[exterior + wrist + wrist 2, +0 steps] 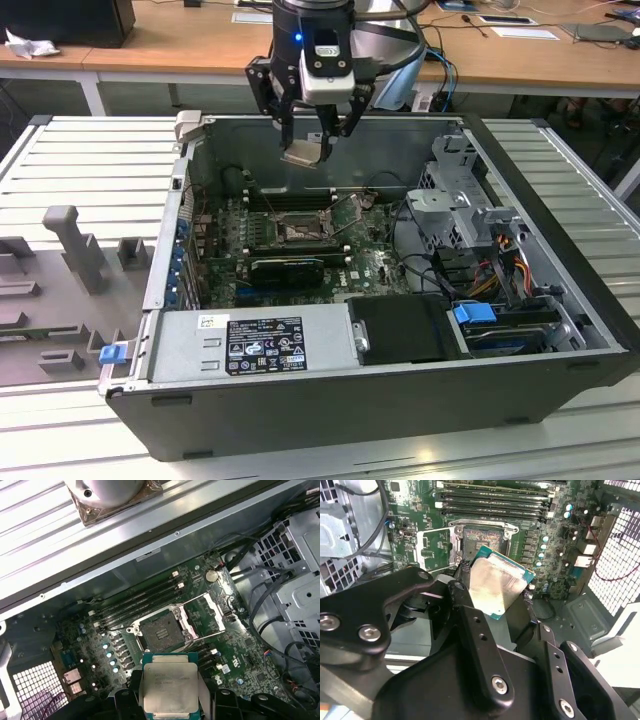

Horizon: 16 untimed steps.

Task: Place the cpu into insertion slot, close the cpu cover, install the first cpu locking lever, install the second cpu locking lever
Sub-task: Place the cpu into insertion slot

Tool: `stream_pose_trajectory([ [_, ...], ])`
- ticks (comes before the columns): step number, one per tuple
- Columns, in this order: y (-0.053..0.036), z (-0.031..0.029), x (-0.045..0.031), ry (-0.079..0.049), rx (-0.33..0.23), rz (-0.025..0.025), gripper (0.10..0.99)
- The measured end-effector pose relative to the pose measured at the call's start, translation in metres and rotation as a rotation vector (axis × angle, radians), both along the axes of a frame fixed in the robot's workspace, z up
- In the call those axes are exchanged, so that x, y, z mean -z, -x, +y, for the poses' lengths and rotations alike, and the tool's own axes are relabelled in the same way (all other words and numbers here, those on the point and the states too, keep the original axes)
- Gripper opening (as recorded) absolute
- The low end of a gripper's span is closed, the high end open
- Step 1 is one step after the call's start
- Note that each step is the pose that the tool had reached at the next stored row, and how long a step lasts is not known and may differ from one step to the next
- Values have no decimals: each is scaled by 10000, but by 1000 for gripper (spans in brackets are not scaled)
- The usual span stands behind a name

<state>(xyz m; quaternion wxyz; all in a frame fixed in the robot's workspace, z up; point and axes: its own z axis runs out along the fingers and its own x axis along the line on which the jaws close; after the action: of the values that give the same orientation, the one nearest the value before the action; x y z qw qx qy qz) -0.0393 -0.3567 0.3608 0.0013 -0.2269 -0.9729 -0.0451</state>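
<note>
My gripper (308, 150) hangs above the back of the open computer case, shut on the cpu (303, 153). The cpu is a thin pale silver square with a green edge, seen in both wrist views (170, 687) (497, 585), gripped by two opposite sides. Below it on the green board, the insertion slot (300, 232) (161, 632) (482, 537) lies uncovered, its dark pin field bare. The cpu cover (207, 612) (436, 550), a silvery frame with a window, is swung open beside the slot. The cpu is well above the slot and touches nothing else.
Long black memory slots (290, 195) run behind the socket and a black card (285, 268) lies in front. A grey power supply (250, 345) fills the case's front. A drive cage (450, 200) and cables (485, 275) crowd the exterior view's right.
</note>
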Motion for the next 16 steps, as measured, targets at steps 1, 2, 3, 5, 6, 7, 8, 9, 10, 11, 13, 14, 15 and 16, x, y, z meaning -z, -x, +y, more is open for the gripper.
stream_pose_trajectory([
  [1, 0, 0, 0, 1, 124, 0, 529],
  [2, 0, 0, 0, 1, 199, 1, 529],
  [3, 0, 0, 0, 1, 295, 0, 529],
  [5, 0, 0, 1, 0, 463, 0, 529],
  [6, 0, 0, 1, 0, 534, 0, 529],
  [7, 0, 0, 2, 1, 623, 0, 529],
  [8, 0, 0, 2, 1, 690, 0, 529],
  [9, 0, 0, 2, 0, 784, 0, 529],
  [10, 0, 0, 2, 0, 849, 0, 529],
  [11, 0, 0, 3, 0, 939, 0, 529],
  [13, 0, 0, 3, 1, 1083, 0, 529],
  [14, 0, 0, 4, 0, 1131, 0, 529],
  [15, 0, 0, 4, 0, 1239, 0, 529],
  [16, 0, 0, 4, 1, 1361, 1, 529],
])
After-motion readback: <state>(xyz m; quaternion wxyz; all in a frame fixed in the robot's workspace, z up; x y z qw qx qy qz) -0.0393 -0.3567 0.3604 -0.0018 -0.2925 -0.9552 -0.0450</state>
